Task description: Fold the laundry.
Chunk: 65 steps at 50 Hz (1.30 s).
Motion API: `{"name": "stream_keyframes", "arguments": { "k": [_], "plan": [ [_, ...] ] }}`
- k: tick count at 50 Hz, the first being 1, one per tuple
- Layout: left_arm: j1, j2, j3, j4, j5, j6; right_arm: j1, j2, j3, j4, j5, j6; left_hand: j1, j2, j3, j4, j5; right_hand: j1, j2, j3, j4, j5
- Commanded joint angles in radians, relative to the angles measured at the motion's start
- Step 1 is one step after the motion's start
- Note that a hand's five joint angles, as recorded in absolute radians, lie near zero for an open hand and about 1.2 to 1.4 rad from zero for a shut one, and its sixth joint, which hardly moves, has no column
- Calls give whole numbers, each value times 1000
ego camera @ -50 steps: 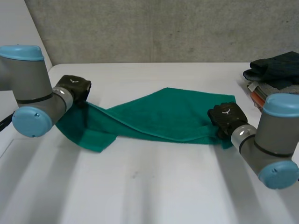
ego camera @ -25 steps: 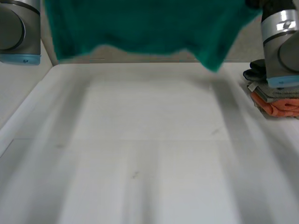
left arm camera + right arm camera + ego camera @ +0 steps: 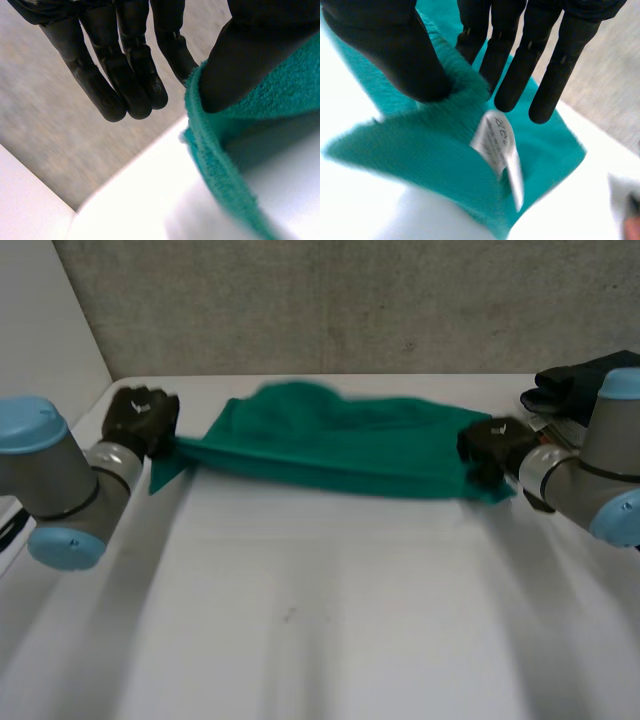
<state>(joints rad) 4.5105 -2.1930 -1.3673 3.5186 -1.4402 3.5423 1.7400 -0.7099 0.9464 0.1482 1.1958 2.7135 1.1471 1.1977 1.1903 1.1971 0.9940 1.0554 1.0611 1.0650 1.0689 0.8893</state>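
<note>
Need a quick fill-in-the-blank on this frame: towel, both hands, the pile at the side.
1. The towel stretched between both hands is ____ in colour.
2. The left hand pinches its edge between a finger and its ____.
3. At the right hand fingertips the towel bears a white ____.
4. The folded pile lies by the robot's ____ arm.
Missing: green; thumb; label; right.

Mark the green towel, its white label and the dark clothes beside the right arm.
green towel [image 3: 340, 445]: head view, middle of the cloth.
white label [image 3: 496, 136]: right wrist view, its printed upper part.
dark clothes [image 3: 565, 385]: head view, the top dark fold.
</note>
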Motion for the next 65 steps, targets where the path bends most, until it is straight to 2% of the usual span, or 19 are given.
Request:
{"name": "stream_keyframes", "arguments": {
  "k": [1, 2, 4, 9, 17, 22, 27, 33, 45, 54, 65],
  "plan": [
    [-10, 13, -19, -67, 3, 49, -20, -2, 0, 125, 45, -11, 249, 199, 206, 199, 228, -173, -179, -182, -186, -181],
    [-8, 21, -21, -72, 3, 44, -25, -17, 6, 126, 66, 2, 249, 199, 206, 199, 228, -321, -327, -331, -335, -330],
    [-7, 30, -22, -75, 3, 41, -27, -36, 17, 125, 87, 11, 249, 199, 206, 199, 228, -440, -446, -450, -454, -448],
    [-5, 56, -32, -75, 3, 35, -34, -100, 98, 111, 123, 14, 249, 199, 206, 199, 228, -546, -552, -556, -560, -554],
    [-8, 85, -42, -73, 4, 29, -42, -221, 299, 51, 78, -30, 249, 199, 206, 199, 228, -537, -543, -547, -551, -546],
    [-7, 75, -33, -69, 4, 33, -63, -279, 455, -51, 10, -157, 249, 199, 206, 199, 228, -485, -490, -494, -498, -493],
    [-4, 59, -18, -69, 1, 35, -83, -302, 548, -107, -38, -256, 249, 199, 206, 199, 228, -484, -490, -494, -498, -493],
    [-2, 50, -7, -75, 1, 35, -94, -309, 617, -122, -55, -259, 249, 199, 206, 199, 228, -487, -493, -497, -501, -496],
    [-7, 50, -7, -75, 0, 35, -76, -272, 667, -288, -59, -250, 249, 199, 206, 199, 228, -467, -473, -477, -481, -475],
    [-7, 50, -7, -75, 0, 35, -63, -250, 640, -323, -56, -245, 249, 199, 206, 199, 228, -226, -232, -236, -240, -235],
    [-5, 52, -7, -75, 0, 36, -40, -210, 571, -329, -36, -245, 249, 199, 206, 199, 228, -235, -241, -244, -248, -243]
  ]
}}
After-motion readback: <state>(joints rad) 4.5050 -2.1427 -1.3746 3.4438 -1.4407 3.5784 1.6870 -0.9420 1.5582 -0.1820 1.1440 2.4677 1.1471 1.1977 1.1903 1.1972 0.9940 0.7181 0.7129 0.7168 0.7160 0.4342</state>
